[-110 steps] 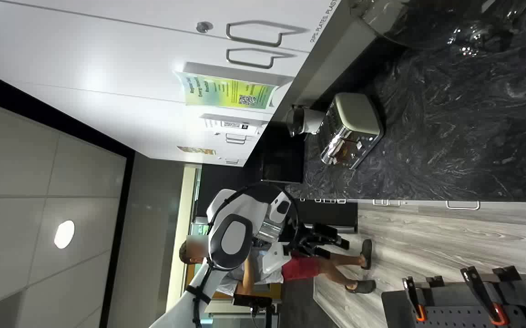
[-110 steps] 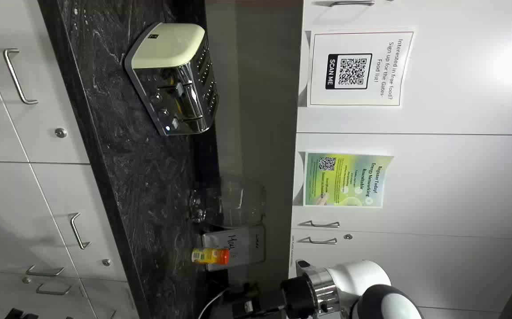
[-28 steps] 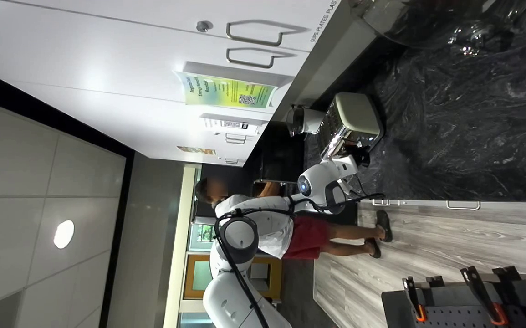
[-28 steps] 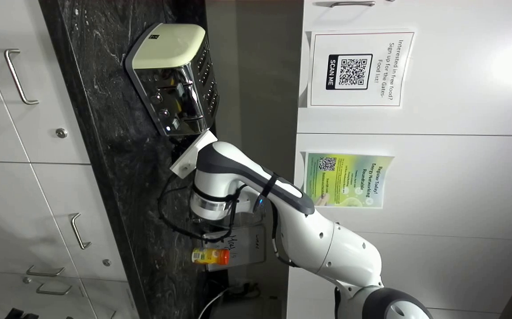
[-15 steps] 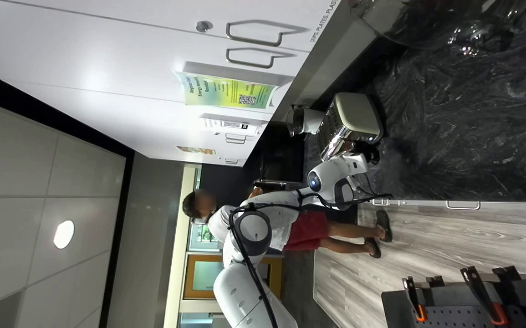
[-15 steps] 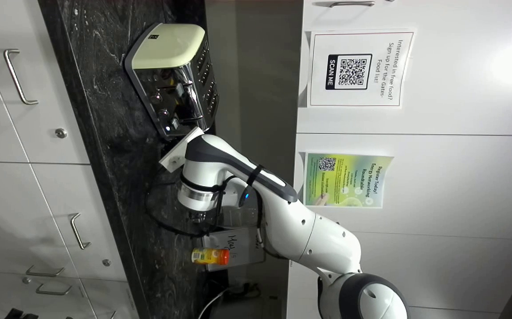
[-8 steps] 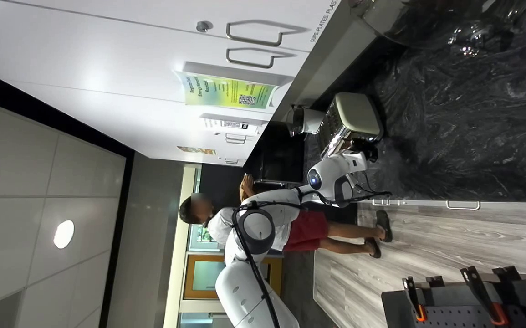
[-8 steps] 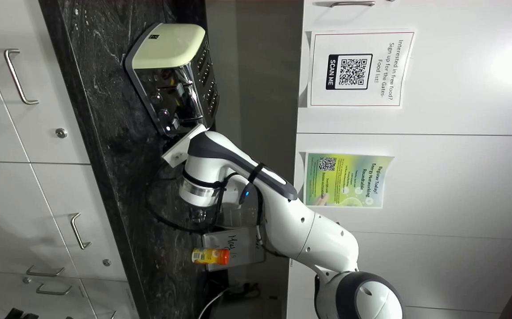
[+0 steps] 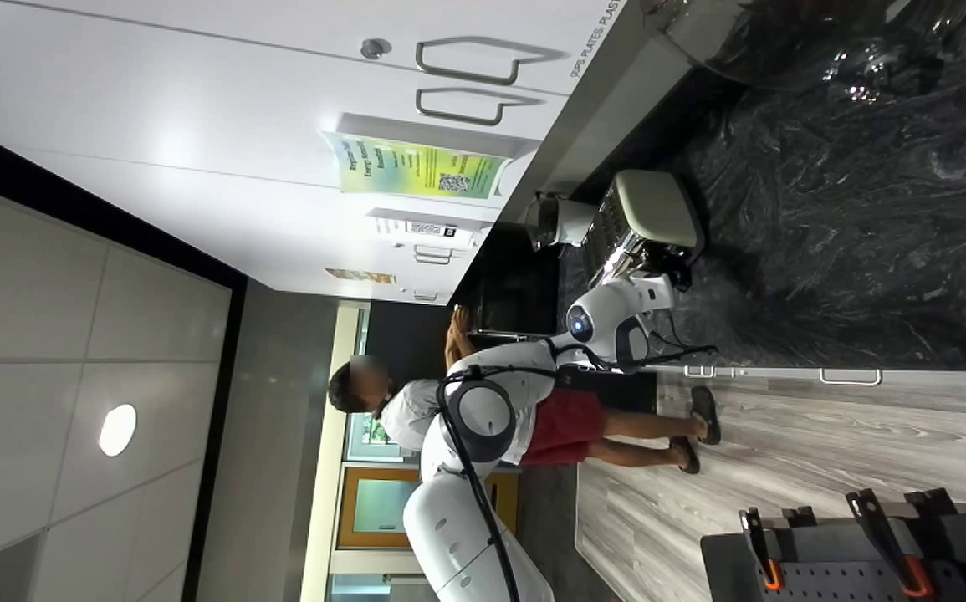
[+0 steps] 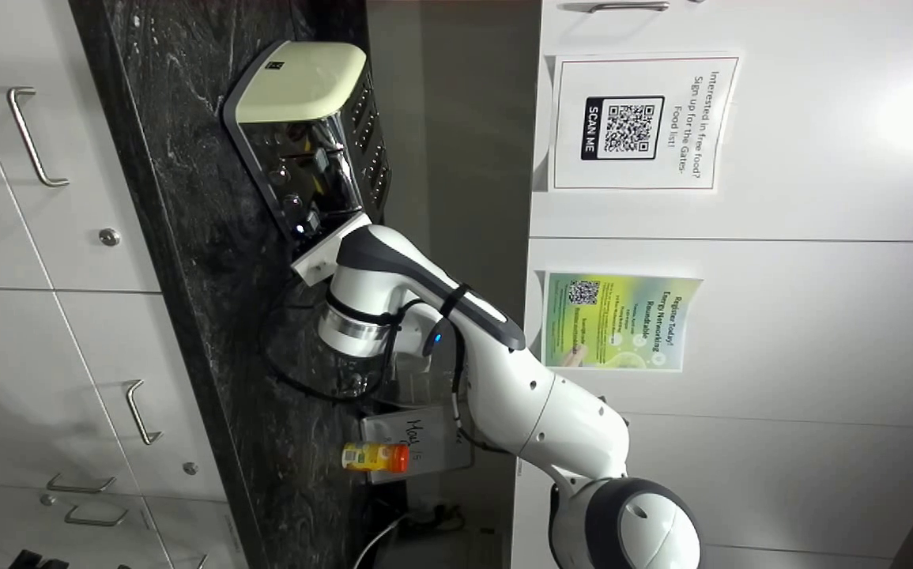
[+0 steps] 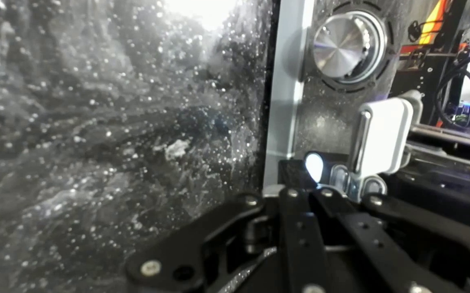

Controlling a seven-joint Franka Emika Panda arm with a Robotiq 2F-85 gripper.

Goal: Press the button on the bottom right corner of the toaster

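The gripper [image 11: 304, 179] is at the front of the toaster [image 10: 302, 83], low down by its bottom right corner, with its fingers [image 11: 294, 175] drawn narrowly together. In the wrist view a white light [image 11: 314, 167] on that corner shows right by the fingertips; whether they touch it cannot be told. The pale lever [image 11: 386, 136] is just beside the gripper, a little higher on the toaster, and the round knob [image 11: 337, 47] is past the light, farther from the gripper. Beneath the gripper lies the dark worktop [image 11: 96, 142]. In both exterior views the arm [image 10: 559, 427] leads back from the gripper. In an exterior view a bottle [image 10: 375, 457] stands well apart from the gripper, and a person [image 9: 570, 422] stands beyond the arm in an exterior view.
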